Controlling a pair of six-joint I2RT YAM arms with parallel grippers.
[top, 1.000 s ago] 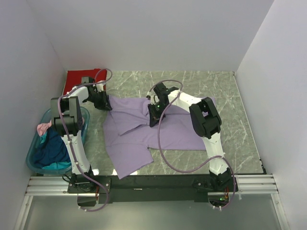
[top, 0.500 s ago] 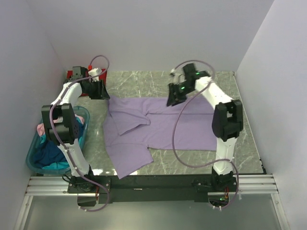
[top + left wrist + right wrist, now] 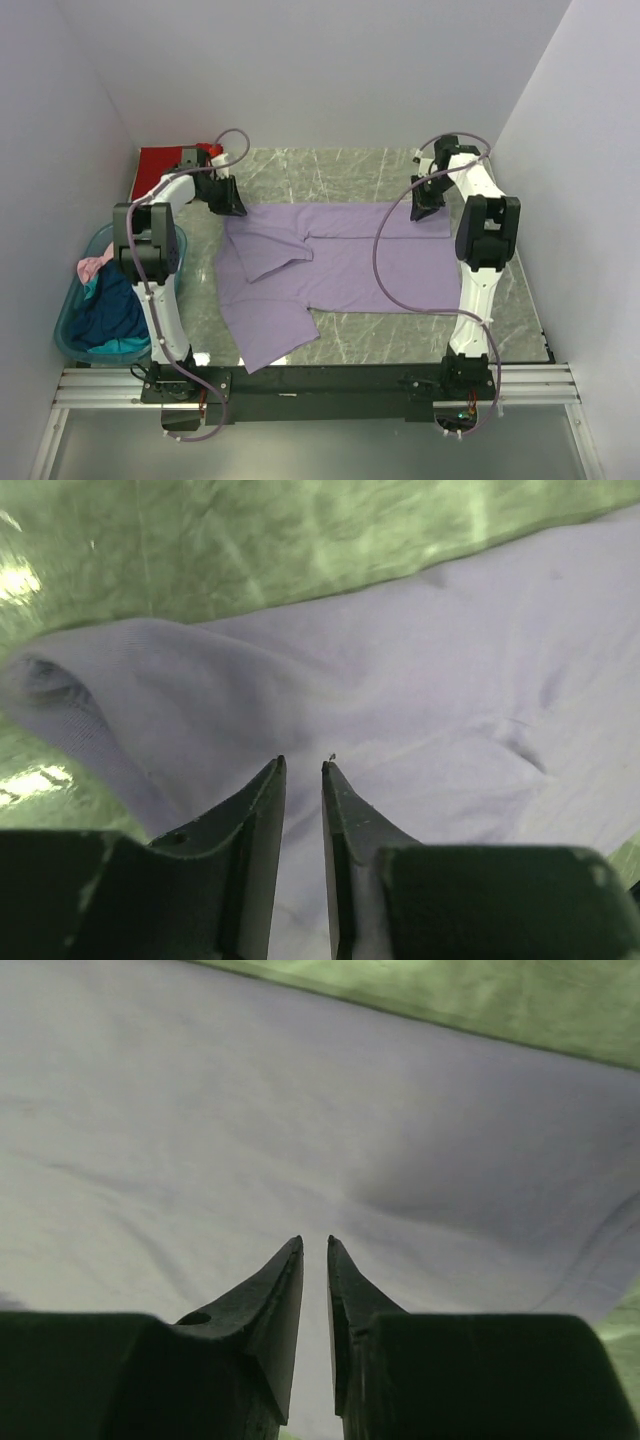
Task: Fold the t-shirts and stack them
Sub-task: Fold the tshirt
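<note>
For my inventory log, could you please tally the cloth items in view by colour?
Light purple shirt: 1
Red shirt: 1
Pink cloth: 1
Dark blue cloth: 1
Teal cloth: 1
Total: 5

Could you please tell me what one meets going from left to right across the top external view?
From the left: teal tub → red t-shirt → left gripper → light purple t-shirt → right gripper.

Overhead view looks down; close wrist views apparently share the purple shirt (image 3: 340, 270).
</note>
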